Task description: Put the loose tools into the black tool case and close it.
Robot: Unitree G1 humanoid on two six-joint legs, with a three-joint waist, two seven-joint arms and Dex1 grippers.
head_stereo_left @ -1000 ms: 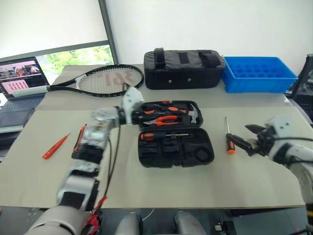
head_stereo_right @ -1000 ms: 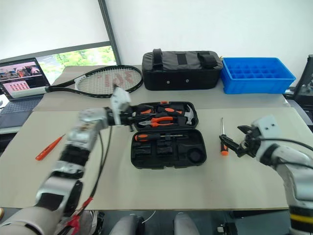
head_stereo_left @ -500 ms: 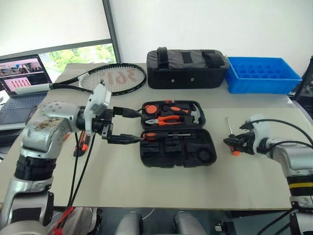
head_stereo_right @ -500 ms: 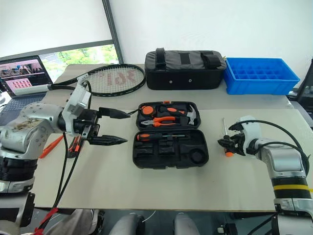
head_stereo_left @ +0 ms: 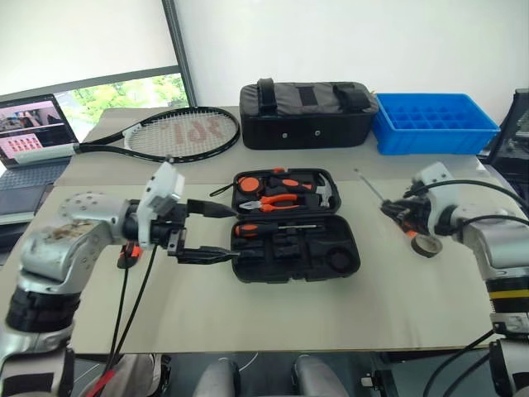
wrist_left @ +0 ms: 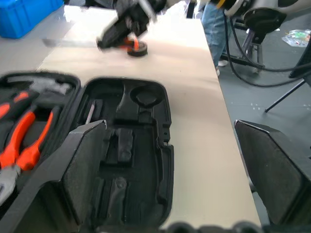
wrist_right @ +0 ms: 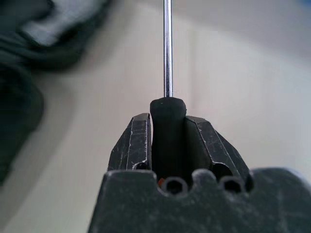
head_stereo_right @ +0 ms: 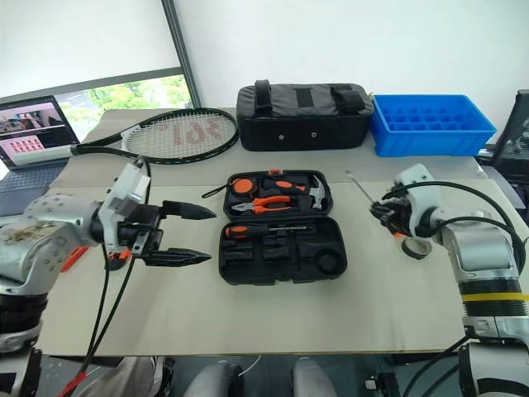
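Since the earlier frames my right gripper (wrist_right: pixel 167 141) has closed on the screwdriver (wrist_right: pixel 167 58) and lifted it off the table; its black handle is clamped between my fingers and the steel shaft juts out beyond them, above the table to the right of the black tool case (head_stereo_left: pixel 296 225). Where that screwdriver lay, a small black tape roll (head_stereo_left: pixel 427 245) now shows on the mat just beside my right hand. My left gripper (head_stereo_right: pixel 183 233) has drawn back from the case and stands to its left, fingers spread wide and empty, tips pointing at the open case. The case lies open at table centre, pliers (head_stereo_left: pixel 279 200) and a hammer (head_stereo_left: pixel 326 192) in the far half, one orange-handled screwdriver (head_stereo_left: pixel 273 228) in the near half. Behind my left forearm an orange-and-black tool (head_stereo_left: pixel 130 252) is mostly hidden; I cannot tell which one it is.
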